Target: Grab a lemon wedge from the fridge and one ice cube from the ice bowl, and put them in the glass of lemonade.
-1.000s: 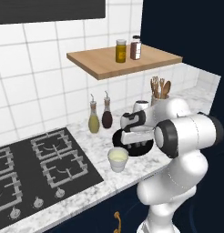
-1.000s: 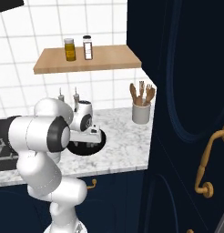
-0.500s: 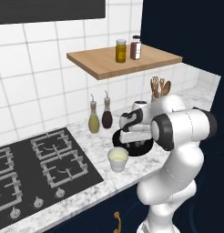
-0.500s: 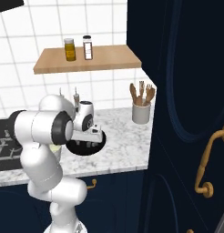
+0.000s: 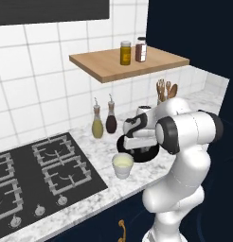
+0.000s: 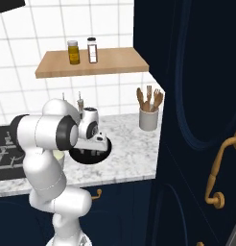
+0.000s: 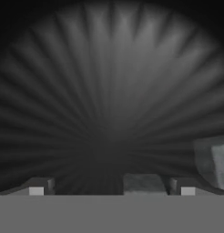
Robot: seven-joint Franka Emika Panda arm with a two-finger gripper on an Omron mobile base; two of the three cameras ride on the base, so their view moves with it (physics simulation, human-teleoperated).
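Observation:
A black ice bowl [image 5: 147,155] [image 6: 104,150] sits on the marble counter, and my gripper [image 5: 138,149] [image 6: 92,152] hangs straight down into it. In the hand view the bowl's dark ribbed wall [image 7: 109,91] is close. My gripper [image 7: 111,190] is open; one grey ice cube [image 7: 143,184] lies between its fingertips [image 7: 36,189], and another ice cube [image 7: 213,163] lies at the right. The glass of lemonade [image 5: 122,165] stands just left of the bowl, beside the hob. The lemon wedge and the fridge are out of view.
Two oil bottles [image 5: 104,122] stand against the tiled wall behind the bowl. A white utensil holder [image 6: 148,118] is to the right. A wooden shelf [image 5: 128,62] with two jars hangs above. The gas hob [image 5: 38,175] lies left; tall navy cabinets [image 6: 196,120] rise on the right.
My elbow has swung a little to the left while the hand stays down over the ice bowl. The jaws remain open.

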